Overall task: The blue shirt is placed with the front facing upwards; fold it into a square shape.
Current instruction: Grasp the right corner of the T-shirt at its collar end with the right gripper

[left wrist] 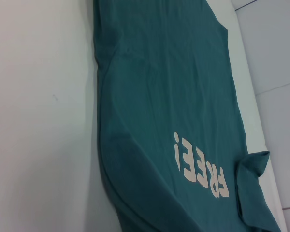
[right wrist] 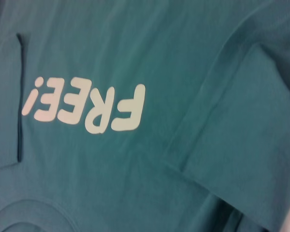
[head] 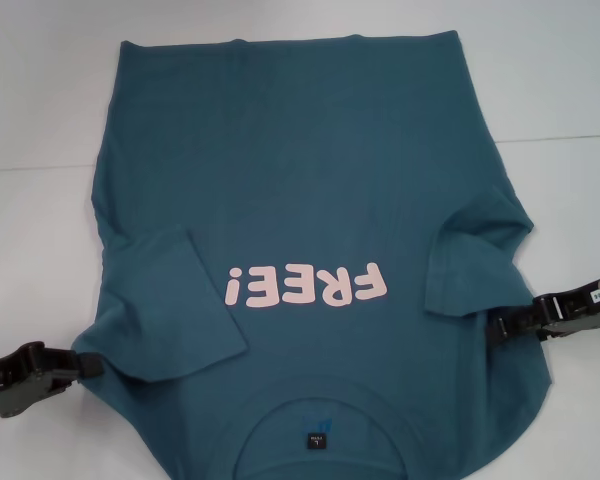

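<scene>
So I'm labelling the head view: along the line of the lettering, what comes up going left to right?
left gripper → folded-in left sleeve → pink FREE! lettering → folded-in right sleeve → right gripper, all on the blue shirt.

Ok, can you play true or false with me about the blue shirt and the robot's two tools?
1. The blue shirt lies with its FREE! lettering facing up. True.
2. Both sleeves are spread out flat to the sides. False: both are folded in over the shirt's front.
3. The left tool is at the shirt's edge. True.
4. The right tool hangs high above the collar. False: it is at the shirt's side edge, near the folded sleeve.
5. The shirt lies on a white table. True.
</scene>
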You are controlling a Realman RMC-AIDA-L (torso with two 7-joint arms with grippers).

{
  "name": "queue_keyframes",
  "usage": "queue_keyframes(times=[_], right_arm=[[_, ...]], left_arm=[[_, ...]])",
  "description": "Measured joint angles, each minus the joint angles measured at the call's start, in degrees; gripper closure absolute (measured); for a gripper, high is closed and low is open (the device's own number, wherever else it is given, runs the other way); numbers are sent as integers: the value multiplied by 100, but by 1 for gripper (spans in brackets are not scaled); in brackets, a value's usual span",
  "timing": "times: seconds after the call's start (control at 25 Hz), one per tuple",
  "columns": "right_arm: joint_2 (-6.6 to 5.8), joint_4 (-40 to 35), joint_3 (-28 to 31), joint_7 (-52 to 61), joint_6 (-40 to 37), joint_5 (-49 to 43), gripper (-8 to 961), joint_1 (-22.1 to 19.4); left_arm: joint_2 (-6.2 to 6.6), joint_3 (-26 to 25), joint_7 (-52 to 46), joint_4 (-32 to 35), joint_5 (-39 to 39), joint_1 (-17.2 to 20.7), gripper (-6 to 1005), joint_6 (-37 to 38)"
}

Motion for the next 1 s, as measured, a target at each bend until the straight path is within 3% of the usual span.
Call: queue_keyframes(times=[0.64, 0.88, 1.0], right_arm=[[36, -29, -39, 164, -44, -257, 262, 41], [46, -40, -299, 179, -61, -477, 263, 81], [69, -47, -359, 197, -62, -534, 400, 89]], left_arm=[[0, -3, -6, -8, -51, -10, 976, 9], [0, -3, -7, -9, -61, 0, 976, 28], [0, -2, -7, -9, -62, 0, 976, 30]])
